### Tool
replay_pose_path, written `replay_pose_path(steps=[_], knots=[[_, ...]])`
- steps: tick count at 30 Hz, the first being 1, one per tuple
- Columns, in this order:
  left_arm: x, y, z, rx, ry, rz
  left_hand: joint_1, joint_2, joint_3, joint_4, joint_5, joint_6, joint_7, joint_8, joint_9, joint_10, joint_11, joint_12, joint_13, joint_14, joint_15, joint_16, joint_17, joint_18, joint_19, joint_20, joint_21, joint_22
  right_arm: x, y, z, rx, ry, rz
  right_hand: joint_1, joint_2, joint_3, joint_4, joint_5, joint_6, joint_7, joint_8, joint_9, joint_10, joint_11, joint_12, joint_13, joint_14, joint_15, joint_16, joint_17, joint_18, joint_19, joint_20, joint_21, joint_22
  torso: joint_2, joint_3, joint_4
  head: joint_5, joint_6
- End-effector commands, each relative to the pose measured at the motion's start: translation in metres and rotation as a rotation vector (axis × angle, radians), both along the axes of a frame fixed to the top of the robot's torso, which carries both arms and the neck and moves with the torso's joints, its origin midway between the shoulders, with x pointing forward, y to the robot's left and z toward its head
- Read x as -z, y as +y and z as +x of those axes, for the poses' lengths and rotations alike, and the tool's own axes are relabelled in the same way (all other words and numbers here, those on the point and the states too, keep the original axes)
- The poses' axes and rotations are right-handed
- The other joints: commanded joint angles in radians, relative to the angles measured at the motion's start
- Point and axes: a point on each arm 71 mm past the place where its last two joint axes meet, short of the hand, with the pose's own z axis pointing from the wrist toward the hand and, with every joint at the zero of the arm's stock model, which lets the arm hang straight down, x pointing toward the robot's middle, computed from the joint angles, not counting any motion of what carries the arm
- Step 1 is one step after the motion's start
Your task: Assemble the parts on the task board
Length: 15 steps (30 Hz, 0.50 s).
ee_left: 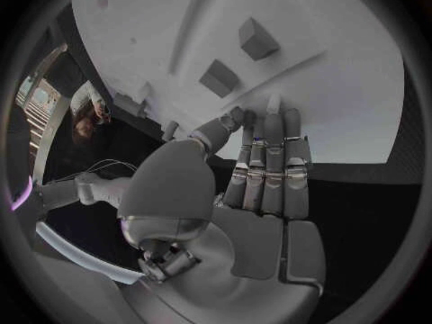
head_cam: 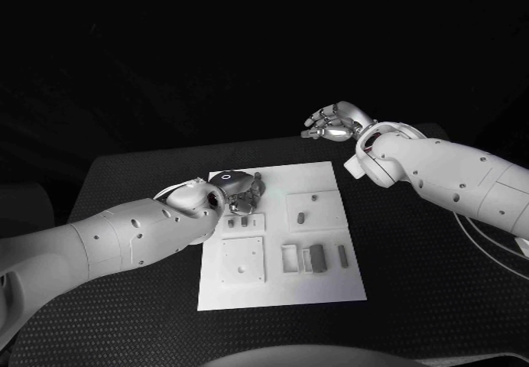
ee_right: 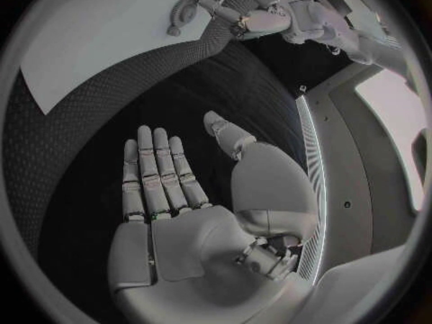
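1. The task board (head_cam: 319, 183) is a flat white plate lying in the middle of the black table (head_cam: 419, 260).
2. Small grey parts (head_cam: 319, 258) stand close together near the board's front edge; several more parts lie farther back.
3. The left hand (head_cam: 237, 191) hangs over the board's far left corner, fingers straight and close together, holding nothing.
4. The right hand (head_cam: 334, 122) is up just beyond the board's far right corner, fingers apart and holding nothing.
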Motion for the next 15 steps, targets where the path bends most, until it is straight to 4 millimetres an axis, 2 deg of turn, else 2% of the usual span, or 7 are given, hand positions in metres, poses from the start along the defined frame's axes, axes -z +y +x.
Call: replay_pose_path(steps=[1,15], knots=[[0.0108,-0.0003,-0.0034,0.008,0.042,0.051,0.014,-0.001,0.005,0.0,0.001,0.009,0.0,0.005,-0.002,0.005,0.004,-0.006,-0.004,0.012,0.001,0.0,0.003,0.011,0.012,0.001,0.005,0.002,-0.0004,0.0017,-0.0008,-0.017,-0.003,0.003,0.001,0.007,-0.006,0.0,-0.002,-0.006,0.036,0.002,-0.002,0.006,0.002,-0.005,-0.001,0.002,0.008,-0.006,0.001,-0.015,-0.008,-0.002,-0.007,0.002,0.001,0.0003,-0.0006,-0.002,-0.001],[0.0169,0.0007,-0.0028,0.001,0.051,0.063,0.021,0.002,0.009,0.001,0.001,0.01,0.003,0.009,-0.01,0.01,0.003,-0.019,-0.01,0.036,-0.001,-0.004,0.013,0.015,0.032,-0.003,0.009,0.007,-0.0004,0.002,-0.0008,-0.017,-0.002,0.005,0.001,0.007,-0.007,0.002,-0.002,-0.006,0.036,0.003,-0.002,0.007,0.002,-0.005,-0.006,0.002,0.009,-0.009,0.002,-0.016,-0.008,-0.002,-0.009,0.004,0.0,0.0004,0.0005,-0.005,-0.007]])
